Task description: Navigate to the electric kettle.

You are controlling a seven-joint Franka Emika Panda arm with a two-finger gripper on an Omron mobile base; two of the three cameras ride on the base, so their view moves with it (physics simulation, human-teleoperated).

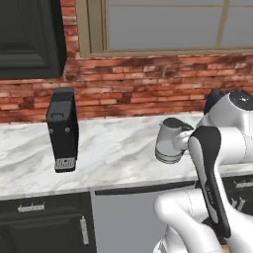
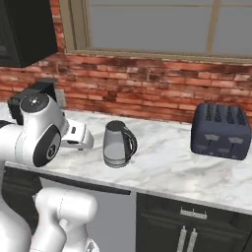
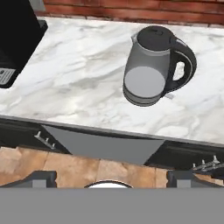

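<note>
Silvery-grey electric kettle [image 3: 146,74] with dark lid, grey-veined white marble counter [image 3: 83,70], red brick wall [image 1: 138,89].

The kettle [image 3: 145,72] had a smooth, silvery-grey metal body with a dull sheen, and its lid and handle looked like dark matt plastic. The surface [image 1: 118,148] was polished white marble with grey veins. Behind it the wall [image 2: 147,83] was rough red brick with pale mortar. The tall black box [image 1: 63,129] looked like matt plastic. The toaster [image 2: 220,130] had a dark blue-grey, faintly satin shell. The cabinet doors [image 2: 192,226] were matt black with metal handles. The floor [image 3: 87,168] looked like tan-orange stone tiles.
</note>
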